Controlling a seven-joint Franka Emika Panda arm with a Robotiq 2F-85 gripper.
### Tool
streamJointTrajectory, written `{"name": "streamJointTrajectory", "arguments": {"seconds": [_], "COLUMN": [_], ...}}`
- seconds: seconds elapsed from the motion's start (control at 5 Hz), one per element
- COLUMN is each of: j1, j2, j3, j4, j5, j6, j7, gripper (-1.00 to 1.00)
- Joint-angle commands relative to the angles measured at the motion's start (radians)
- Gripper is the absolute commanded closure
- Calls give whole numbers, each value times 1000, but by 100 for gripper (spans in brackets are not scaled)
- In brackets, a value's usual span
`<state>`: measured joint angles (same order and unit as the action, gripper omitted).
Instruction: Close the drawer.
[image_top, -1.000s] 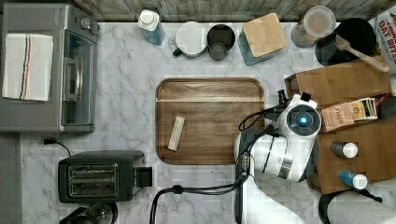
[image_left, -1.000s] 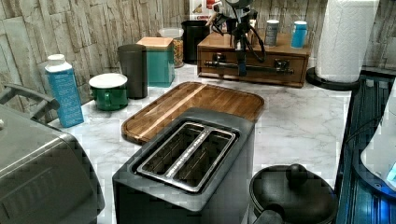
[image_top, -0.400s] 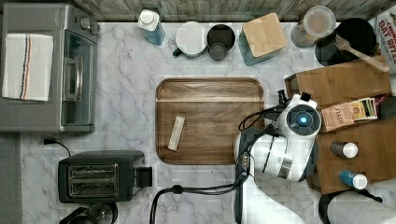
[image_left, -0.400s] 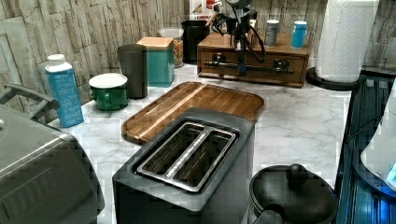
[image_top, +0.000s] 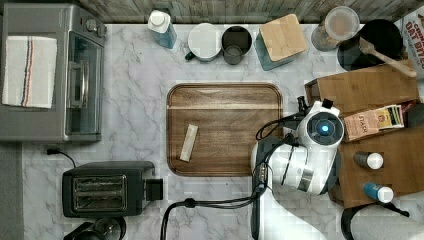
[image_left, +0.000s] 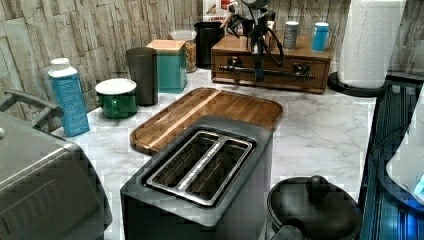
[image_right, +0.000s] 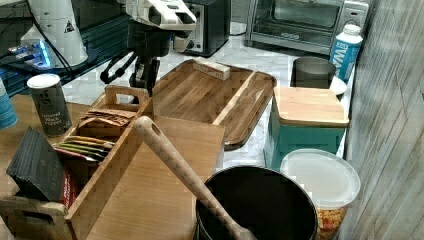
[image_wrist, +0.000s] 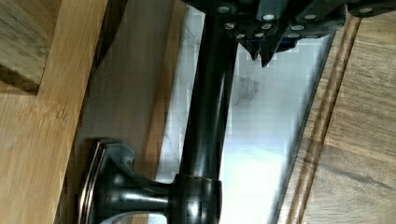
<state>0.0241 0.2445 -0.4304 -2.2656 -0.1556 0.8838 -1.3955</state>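
The drawer (image_left: 280, 62) sits in the low wooden cabinet at the back of the left view, its front looking about flush with the cabinet. A long black bar handle (image_left: 287, 74) runs across it. My gripper (image_left: 258, 75) hangs straight down in front of the handle's middle, fingers shut and holding nothing. In the wrist view the handle (image_wrist: 210, 116) runs past the drawer front (image_wrist: 135, 93), and the gripper (image_wrist: 263, 56) stands right beside the bar, on the side away from the drawer. In the right view the gripper (image_right: 142, 82) points down behind a tea box.
The dark wooden tray (image_top: 225, 95) lies just beside the cabinet, with a small wooden block (image_top: 189, 142) on it. Two bottles (image_top: 369, 160) stand on the cabinet top. A toaster (image_top: 107, 189), a toaster oven (image_top: 50, 75) and a paper towel roll (image_left: 370, 40) ring the counter.
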Motion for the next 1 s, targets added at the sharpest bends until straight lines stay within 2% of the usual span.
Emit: {"name": "streamJointTrajectory", "arguments": {"seconds": [0.2, 1.0], "j1": [-80, -67], "j2": [-77, -75], "j3": [-107, -120], "j4": [181, 181], "j5": [-35, -31], "j6": [35, 35], "j7": [19, 17], "gripper": [100, 100]}}
